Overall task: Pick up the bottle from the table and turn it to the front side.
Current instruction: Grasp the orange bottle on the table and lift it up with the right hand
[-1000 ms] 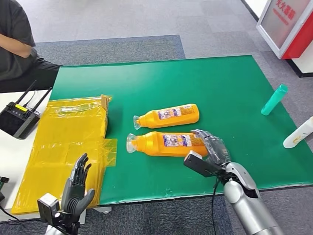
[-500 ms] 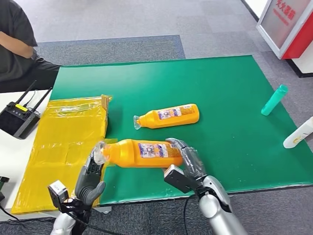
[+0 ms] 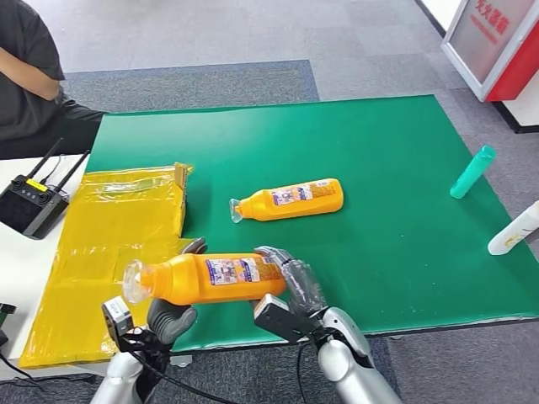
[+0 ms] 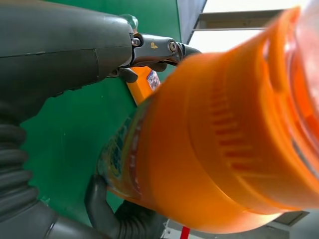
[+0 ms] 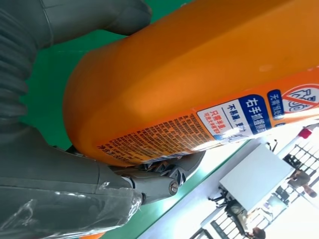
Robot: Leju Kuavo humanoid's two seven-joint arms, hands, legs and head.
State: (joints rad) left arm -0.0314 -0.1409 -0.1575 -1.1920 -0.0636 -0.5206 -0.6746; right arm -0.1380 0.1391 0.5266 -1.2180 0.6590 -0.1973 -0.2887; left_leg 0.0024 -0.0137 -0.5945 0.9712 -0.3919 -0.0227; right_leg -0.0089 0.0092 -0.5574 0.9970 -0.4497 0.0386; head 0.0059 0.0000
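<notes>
orange bottle (image 3: 213,279) now riding clear of the green mat (image 3: 394,185), lying level in the air over the near table edge, clear cap toward the yellow plastic sheet (image 3: 108,244). having been resting on the mat a second ago beside the second orange bottle (image 3: 289,200), then lifting and drifting toward the robot's left over the last half second. being held by the right hand alone: right hand (image 3: 296,290) wrapping fingers around the base end, left hand (image 3: 172,316) open around the neck end with fingers not yet closed on it, having been spread and empty over the yellow sheet a second ago. printed label facing up toward the head camera. in the right wrist view, blue label panel and fine print showing on the bottle's flank, thumb pressing against the body.

meaning pick-up likely done and a two-hand hold being set up, probably for rolling the bottle about its long axis to bring the front label round; unable to tell which face counts as front.

further out: teal bottle (image 3: 472,171) and white bottle (image 3: 514,229) standing untouched at the far right, black remote controller (image 3: 30,202) on the white side table, seated person (image 3: 29,76) at the far left.
</notes>
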